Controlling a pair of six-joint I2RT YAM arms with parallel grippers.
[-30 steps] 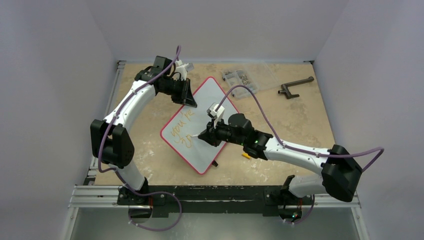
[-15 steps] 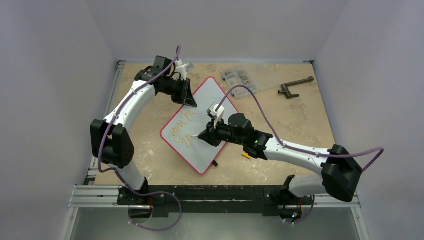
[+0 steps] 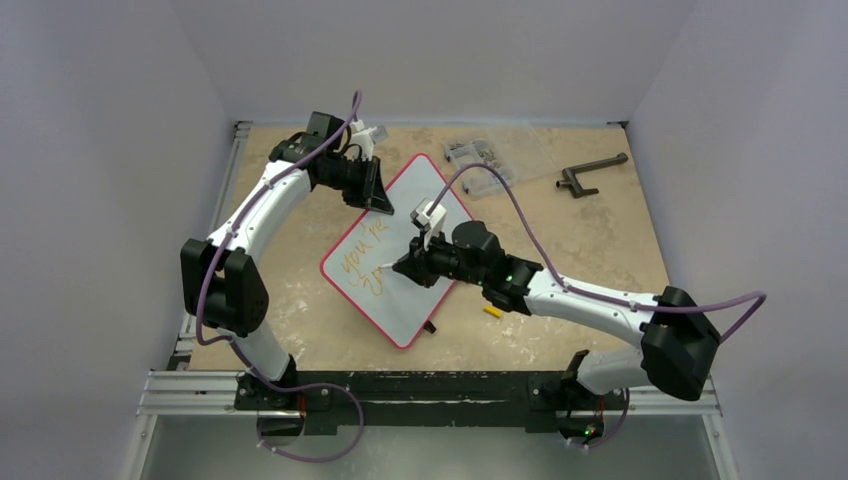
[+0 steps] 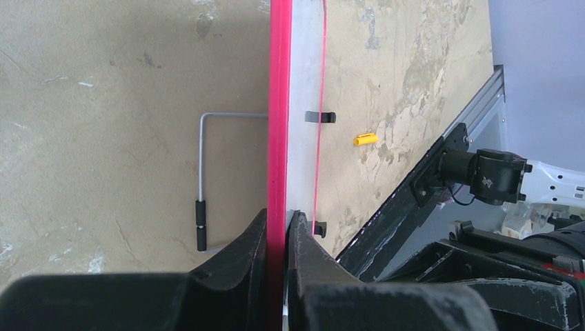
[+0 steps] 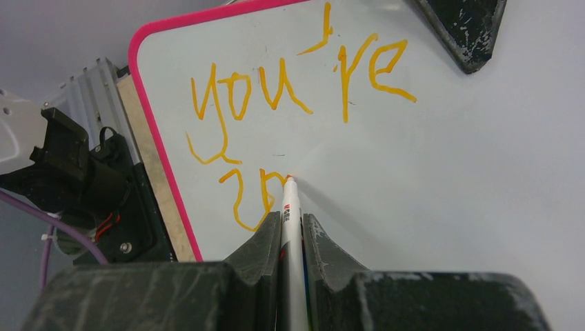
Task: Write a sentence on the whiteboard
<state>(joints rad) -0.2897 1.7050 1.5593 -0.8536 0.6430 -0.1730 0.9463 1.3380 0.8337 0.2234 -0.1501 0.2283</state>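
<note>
The whiteboard [image 3: 425, 205] with a red rim lies tilted at the middle of the table. My left gripper [image 3: 381, 200] is shut on its far left edge; the left wrist view shows the red rim [image 4: 279, 103] clamped between the jaws. My right gripper [image 3: 405, 268] is shut on a white marker [image 5: 290, 227], whose orange tip touches the board [image 5: 448, 172]. The sentence [image 5: 290, 83] in orange reads "you're", with a second line begun below it. It also shows in the top view [image 3: 362, 250].
A clear plastic parts box [image 3: 485, 155] and a dark metal handle [image 3: 590, 172] lie at the back right. A yellow marker cap [image 3: 491, 311] lies on the table under the right arm. A wire stand leg [image 4: 201, 172] shows beside the board.
My right gripper and the marker have shifted slightly up and left on the board, adding to the second line. The left arm has not moved.
</note>
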